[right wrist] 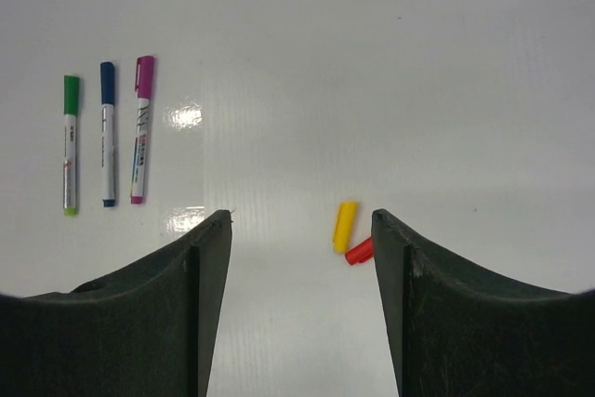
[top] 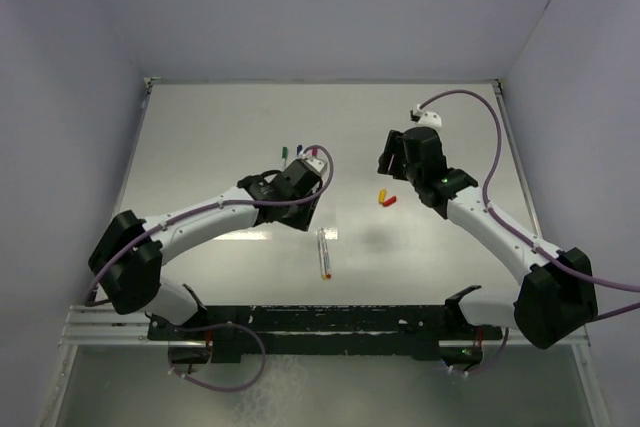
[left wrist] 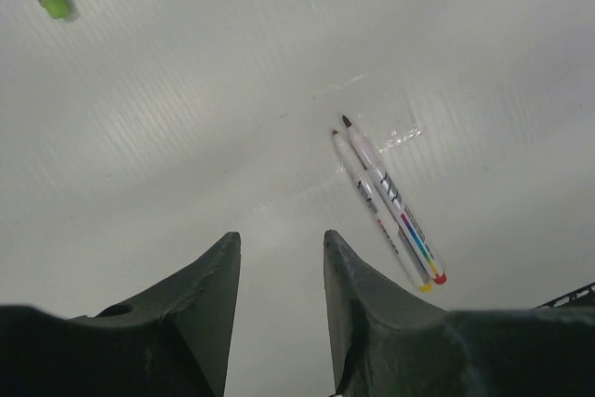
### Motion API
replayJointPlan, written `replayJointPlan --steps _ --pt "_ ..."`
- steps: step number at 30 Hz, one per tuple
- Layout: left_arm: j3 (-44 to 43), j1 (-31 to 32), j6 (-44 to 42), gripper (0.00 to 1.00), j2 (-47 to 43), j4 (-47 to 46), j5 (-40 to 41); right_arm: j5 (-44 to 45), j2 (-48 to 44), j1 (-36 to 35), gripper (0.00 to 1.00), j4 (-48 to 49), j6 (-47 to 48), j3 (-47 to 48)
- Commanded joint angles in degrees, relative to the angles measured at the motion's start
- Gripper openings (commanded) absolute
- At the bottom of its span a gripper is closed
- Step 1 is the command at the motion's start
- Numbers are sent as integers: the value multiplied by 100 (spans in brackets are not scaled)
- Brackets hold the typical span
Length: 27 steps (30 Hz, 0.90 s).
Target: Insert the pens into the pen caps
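Left arm [top: 190,222] and right arm [top: 495,232] are bending inward over the white table [top: 200,127], left gripper [left wrist: 279,239] hanging open and empty near two uncapped pens [left wrist: 386,202], right gripper [right wrist: 302,220] hanging open and empty near a yellow cap [right wrist: 345,226] and a red cap [right wrist: 359,251], pen print too small to read

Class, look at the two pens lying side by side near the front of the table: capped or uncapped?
Uncapped. Both pens show bare dark tips, and the yellow cap and red cap lie loose elsewhere.
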State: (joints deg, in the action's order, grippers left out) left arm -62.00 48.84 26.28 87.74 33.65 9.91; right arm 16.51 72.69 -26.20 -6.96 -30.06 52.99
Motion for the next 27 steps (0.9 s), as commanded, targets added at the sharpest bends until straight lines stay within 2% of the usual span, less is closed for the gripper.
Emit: replayJointPlan --steps 1,10,27 --pt "296 -41 235 44 -473 -11 -497 208 -128 18 63 70 -175 -26" --pt "600 50 345 44 -175 -723 -1125 65 -70 18 63 93 -262 -22" --pt "595 372 333 45 641 -972 -1219 124 -185 18 62 15 -211 -78"
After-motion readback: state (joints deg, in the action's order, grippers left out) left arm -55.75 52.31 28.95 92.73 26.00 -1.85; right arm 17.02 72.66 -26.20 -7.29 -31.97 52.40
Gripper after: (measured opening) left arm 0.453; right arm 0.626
